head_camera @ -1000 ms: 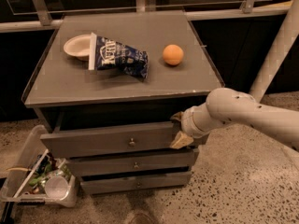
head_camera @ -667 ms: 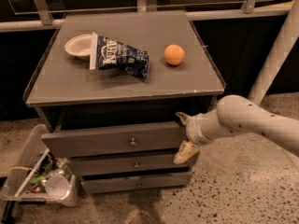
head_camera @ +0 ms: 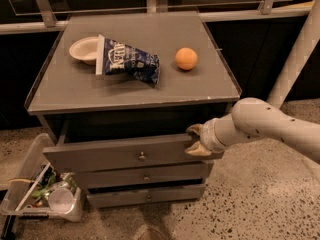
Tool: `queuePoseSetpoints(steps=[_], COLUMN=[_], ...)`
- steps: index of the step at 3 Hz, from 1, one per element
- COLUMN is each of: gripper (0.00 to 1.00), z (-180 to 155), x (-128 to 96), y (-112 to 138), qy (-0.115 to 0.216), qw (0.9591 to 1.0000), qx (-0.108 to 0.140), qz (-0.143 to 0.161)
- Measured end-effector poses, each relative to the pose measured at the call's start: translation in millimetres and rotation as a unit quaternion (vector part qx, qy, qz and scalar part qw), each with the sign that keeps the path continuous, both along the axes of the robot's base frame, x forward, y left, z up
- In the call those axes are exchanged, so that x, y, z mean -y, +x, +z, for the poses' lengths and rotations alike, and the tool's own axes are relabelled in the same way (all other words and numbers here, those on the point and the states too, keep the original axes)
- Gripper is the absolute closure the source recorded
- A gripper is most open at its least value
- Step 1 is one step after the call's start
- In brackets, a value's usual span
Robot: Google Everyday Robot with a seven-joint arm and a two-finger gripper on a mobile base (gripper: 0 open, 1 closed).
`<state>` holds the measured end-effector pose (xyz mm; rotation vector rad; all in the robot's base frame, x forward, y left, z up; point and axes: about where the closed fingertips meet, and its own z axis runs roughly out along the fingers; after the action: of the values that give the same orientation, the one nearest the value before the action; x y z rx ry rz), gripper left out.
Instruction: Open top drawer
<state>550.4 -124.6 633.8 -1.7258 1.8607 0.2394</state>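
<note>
The top drawer (head_camera: 100, 156) is a wide dark grey front with a small round knob (head_camera: 142, 156). It stands pulled partly out from the cabinet, with a dark gap above it. My gripper (head_camera: 196, 140) is at the drawer's right end on a white arm coming in from the right. It is open, with one finger (head_camera: 194, 129) at the top edge of the front and the other lower down against its face. Two narrower drawer fronts (head_camera: 115, 176) sit below.
On the cabinet top (head_camera: 125, 91) lie a white bowl (head_camera: 82, 49), a blue chip bag (head_camera: 127, 61) and an orange (head_camera: 186, 59). A clear bin of rubbish (head_camera: 45, 194) stands on the floor at the lower left. A white slanted post (head_camera: 295, 59) rises at the right.
The gripper's fingers have drawn closer together at the drawer's right end, and the arm has shifted slightly right. The drawer stays partly out.
</note>
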Motion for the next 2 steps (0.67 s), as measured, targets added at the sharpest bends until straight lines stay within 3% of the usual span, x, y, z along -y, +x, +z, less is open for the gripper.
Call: queuePoseSetpoints(steps=[1, 2], gripper=[0.84, 1.00], z=[6.9, 10.8], x=[0.2, 0.2], y=[1.1, 1.0], qy=[0.000, 0.000], qw=[1.0000, 1.0000], qx=[0.000, 0.000], qz=[0.000, 0.000])
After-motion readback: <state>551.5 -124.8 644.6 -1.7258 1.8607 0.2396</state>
